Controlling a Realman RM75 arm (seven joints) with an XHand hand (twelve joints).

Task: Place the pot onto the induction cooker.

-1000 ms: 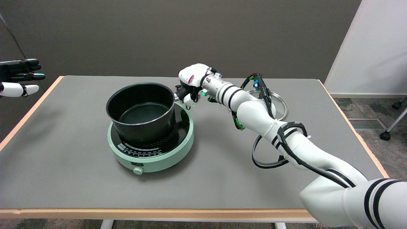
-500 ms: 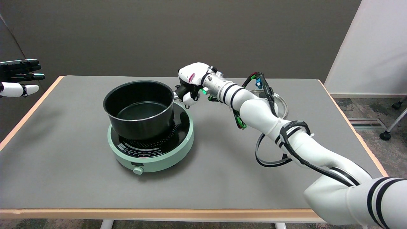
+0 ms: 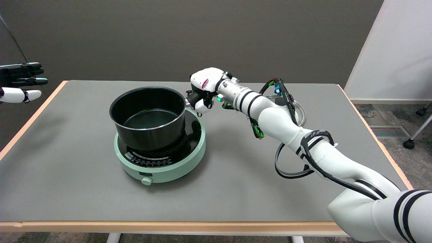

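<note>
My right hand [image 3: 202, 91] is curled around the pot's handle, which sticks out from the pot's right rim to the right and slightly away from me; the handle itself is mostly hidden under the fingers, so I only see a short dark stub where it meets the rim. From the hand outward to the left sits the pot [image 3: 148, 116], black, empty, open side up, directly over the induction cooker [image 3: 160, 148]. The relation that matters: the pot lies left of my hand, with the handle's long axis running roughly left-right and a bit away from the camera, so any lowering or release goes straight down along that line. The pot looks offset toward the cooker's back-left, leaving the front ring of markings and the right part of the black plate uncovered. I can't tell if the base is fully seated or a hair above the glass (the rim reads slightly tilted, left side lower). My guess is the placing step is almost done, just settle and let go. The cooker's knob [image 3: 146, 181] faces the near edge. Behind my forearm a glass lid [image 3: 298, 111] rests on the table [image 3: 67, 189], well apart from the pot.
</note>
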